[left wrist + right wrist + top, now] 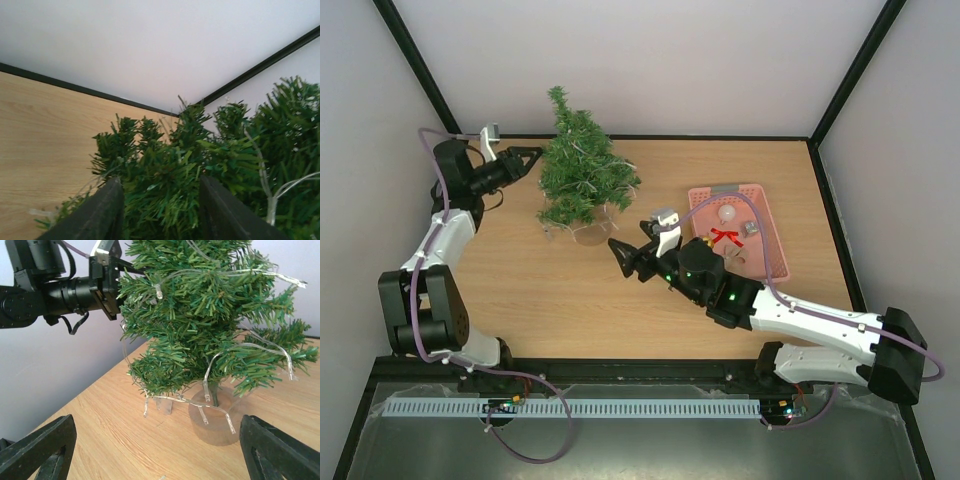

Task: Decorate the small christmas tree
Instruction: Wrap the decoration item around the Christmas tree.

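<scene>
The small christmas tree [582, 170] stands at the back left of the table on a pale round base [215, 422], with a clear string of lights [220, 352] draped over its branches. My left gripper [532, 158] reaches into its left side; in the left wrist view its fingers [110, 210] stand apart with bushy branch tips [170, 165] between them. My right gripper [620, 252] is low over the table in front of the tree, jaws wide open and empty. In its own view the tree base lies ahead between its fingers [40, 447].
A pink basket [776, 235] sits at the right of the table, holding a white ball [727, 212], a red bow [725, 237] and other small ornaments. Grey walls close the table on the left, back and right.
</scene>
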